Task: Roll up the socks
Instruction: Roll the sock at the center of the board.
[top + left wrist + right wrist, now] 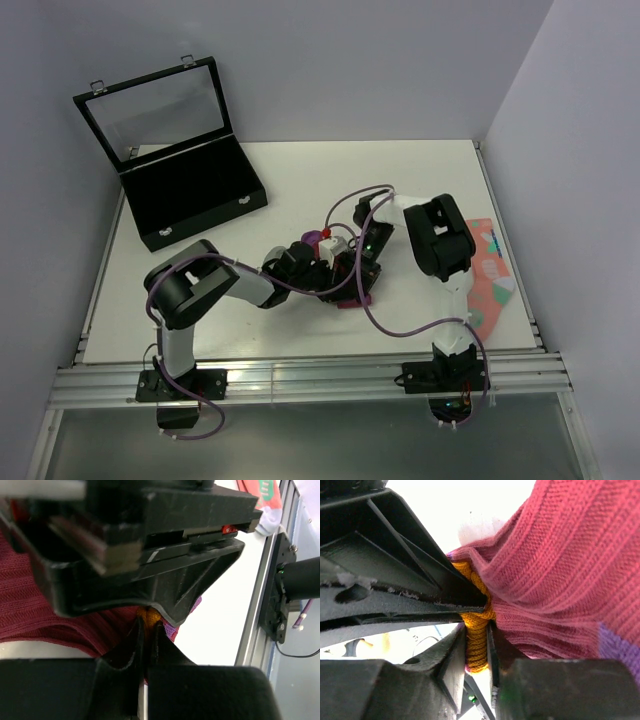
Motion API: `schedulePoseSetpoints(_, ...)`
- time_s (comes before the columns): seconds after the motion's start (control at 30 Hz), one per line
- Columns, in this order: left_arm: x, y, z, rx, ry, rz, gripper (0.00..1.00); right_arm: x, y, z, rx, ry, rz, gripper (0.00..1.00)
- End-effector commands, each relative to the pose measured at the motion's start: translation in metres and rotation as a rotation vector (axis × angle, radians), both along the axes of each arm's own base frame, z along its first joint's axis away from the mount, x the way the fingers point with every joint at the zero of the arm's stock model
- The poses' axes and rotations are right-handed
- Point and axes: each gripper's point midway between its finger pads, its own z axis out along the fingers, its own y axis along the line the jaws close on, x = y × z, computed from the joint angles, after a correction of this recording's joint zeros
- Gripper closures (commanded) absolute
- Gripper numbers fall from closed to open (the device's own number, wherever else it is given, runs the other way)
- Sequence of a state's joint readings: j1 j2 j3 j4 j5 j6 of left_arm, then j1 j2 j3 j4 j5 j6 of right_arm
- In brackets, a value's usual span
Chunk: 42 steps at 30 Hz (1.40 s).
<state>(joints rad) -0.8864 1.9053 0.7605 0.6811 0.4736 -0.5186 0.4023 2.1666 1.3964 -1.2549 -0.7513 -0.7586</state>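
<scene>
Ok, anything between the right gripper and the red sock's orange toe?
Nothing visible. The right gripper pinches the orange toe of the magenta-red sock between its fingers, and the left gripper's shut tips meet the same toe.

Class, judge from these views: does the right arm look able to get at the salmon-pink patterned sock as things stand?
Probably not yet. The right gripper is clamped on the orange toe of the magenta sock, and the salmon-pink sock lies partly under that arm's own elbow.

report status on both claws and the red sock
Right claw shut on magenta sock at orange toe. Left claw shut beside it, hold unclear. Claws crowd each other tip to tip.
</scene>
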Motion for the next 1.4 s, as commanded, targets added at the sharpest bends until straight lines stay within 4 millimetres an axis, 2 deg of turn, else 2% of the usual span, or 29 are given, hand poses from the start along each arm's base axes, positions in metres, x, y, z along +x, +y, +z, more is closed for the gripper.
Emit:
schedulePoseSetpoints(0.0,-0.029,0.023,-0.053,0.151,0.146,0.005,1.00,0.033,0.013,0.000,0.094,-0.171,-0.036,0.71)
schedulePoseSetpoints(0.1,-0.031,0.028,-0.063,0.183,0.173,0.021,1.00,0.041,0.012,0.011,0.119,-0.188,-0.070,0.67)
schedulePoseSetpoints(0.3,-0.033,0.033,-0.067,0.207,0.194,0.035,1.00,0.058,0.005,0.039,0.173,-0.234,-0.144,0.63)
schedulePoseSetpoints(0.43,-0.035,0.035,-0.068,0.215,0.201,0.038,1.00,0.087,-0.005,0.050,0.160,-0.297,-0.264,0.60)
schedulePoseSetpoints(0.53,-0.034,0.033,-0.066,0.213,0.201,0.041,1.00,0.111,-0.018,0.045,0.122,-0.346,-0.337,0.58)
schedulePoseSetpoints(0.9,-0.035,0.034,-0.066,0.218,0.206,0.036,1.00,0.134,-0.024,0.017,0.011,-0.346,-0.430,0.51)
schedulePoseSetpoints(1.07,-0.034,0.032,-0.064,0.212,0.205,0.036,1.00,0.134,-0.023,0.005,-0.014,-0.310,-0.427,0.50)
schedulePoseSetpoints(1.37,-0.033,0.031,-0.066,0.222,0.205,0.034,1.00,0.116,-0.014,-0.005,-0.021,-0.261,-0.391,0.48)
